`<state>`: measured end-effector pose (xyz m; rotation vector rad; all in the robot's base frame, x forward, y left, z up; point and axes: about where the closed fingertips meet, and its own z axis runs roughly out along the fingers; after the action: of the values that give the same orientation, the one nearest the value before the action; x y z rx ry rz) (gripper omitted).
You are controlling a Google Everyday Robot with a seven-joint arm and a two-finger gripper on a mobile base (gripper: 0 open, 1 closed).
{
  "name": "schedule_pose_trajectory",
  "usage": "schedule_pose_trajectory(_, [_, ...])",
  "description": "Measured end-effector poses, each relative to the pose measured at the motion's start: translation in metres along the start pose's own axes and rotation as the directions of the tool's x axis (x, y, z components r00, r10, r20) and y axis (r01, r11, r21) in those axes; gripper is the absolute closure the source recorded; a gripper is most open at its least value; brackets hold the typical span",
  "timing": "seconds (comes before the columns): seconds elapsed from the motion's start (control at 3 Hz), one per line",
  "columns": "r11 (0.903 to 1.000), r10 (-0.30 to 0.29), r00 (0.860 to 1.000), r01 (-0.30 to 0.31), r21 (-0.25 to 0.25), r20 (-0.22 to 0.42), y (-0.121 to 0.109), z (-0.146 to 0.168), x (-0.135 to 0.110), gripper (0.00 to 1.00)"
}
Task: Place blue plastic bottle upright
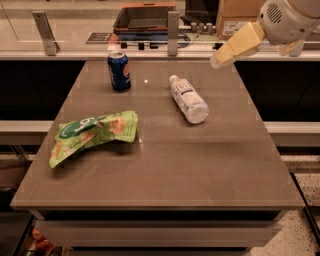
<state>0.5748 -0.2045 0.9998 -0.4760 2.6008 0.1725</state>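
Note:
The blue plastic bottle [188,98] lies on its side near the middle of the brown table [165,165], its white cap pointing to the far left. It is clear with a pale speckled label and a dark square mark. My gripper [218,60] hangs in the air above the table's far right part, up and to the right of the bottle, not touching it. Its cream fingers [236,45] point down to the left from the white wrist [287,17].
A dark blue soda can [119,70] stands upright at the far left of the table. A green chip bag [92,135] lies at the left front. Behind the table runs a counter with metal posts [173,32], a dark tray [145,17] and a cardboard box [240,15].

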Motion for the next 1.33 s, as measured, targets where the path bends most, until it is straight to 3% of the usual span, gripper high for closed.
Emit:
schedule_pose_trajectory(0.67, [0.9962,0.048,0.996,-0.042,0.076,-0.08,0.012,0.035,-0.037,0.0])
schedule_pose_trajectory(1.33, [0.9986,0.036,0.991,-0.03,0.044,-0.127,0.043,0.079,-0.057,0.0])
